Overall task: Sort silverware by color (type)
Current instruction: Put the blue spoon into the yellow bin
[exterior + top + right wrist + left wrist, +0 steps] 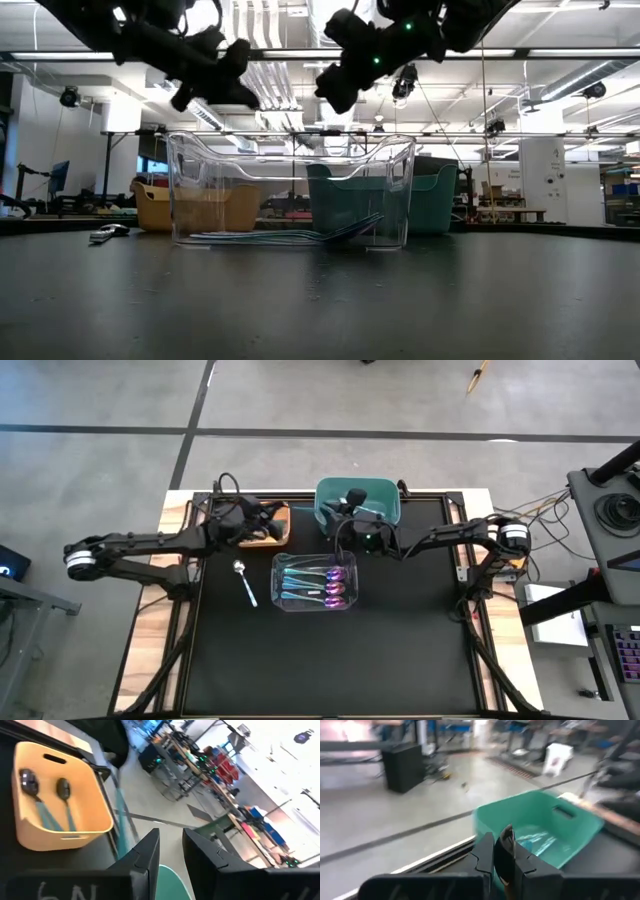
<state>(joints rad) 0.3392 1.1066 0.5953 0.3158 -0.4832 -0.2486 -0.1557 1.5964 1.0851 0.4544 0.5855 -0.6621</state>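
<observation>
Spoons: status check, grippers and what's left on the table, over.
Left gripper shut on a dark spoon, over the tan bin. Right gripper open over the teal bin. One silver spoon loose on the mat; nothing blocking.

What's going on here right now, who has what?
Spoon sorting is under way. The left gripper, jaws shut on a dark-bowled spoon, is over the tan plastic bin, which holds two dark-bowled spoons. The right gripper, jaws parted and empty, hangs over the teal plastic bin. Purple-bowled spoons lie in the clear plastic bin; one silver spoon lies on the black table.
</observation>
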